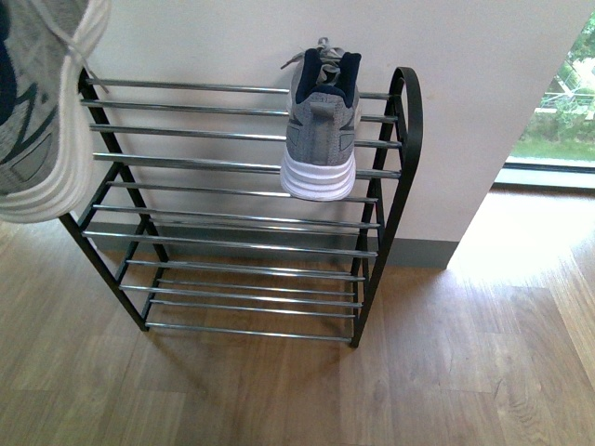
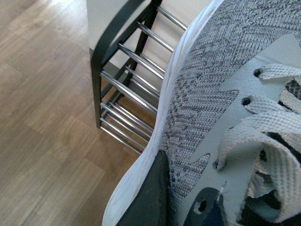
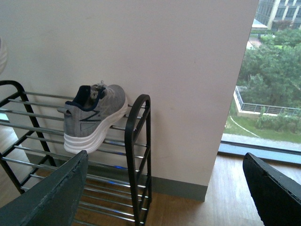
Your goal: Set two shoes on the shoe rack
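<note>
- First sneaker [image 1: 321, 130]: rests on the top tier of the shoe rack [image 1: 186, 163], toward its right end, toe to the wall and heel overhanging the front bars. This half of the task is judged complete.
- Second sneaker [image 1: 42, 111]: hangs in the air at the rack's left end, above the top tier. It appears clear of both the bars and the floor [image 1: 279, 400].
- Left tool [image 2: 150, 202]: judged clamped on the second sneaker. One dark finger lies against the white sole edge; the opposing finger is hidden behind the shoe.
- Right tool [image 3: 164, 160]: fingers spread wide with nothing between them, facing the rack's right end.
- Remaining: move the second sneaker over the bare bars left of the first, lower it until the sole bears on them, then release.
- No other footwear is in view.
</note>
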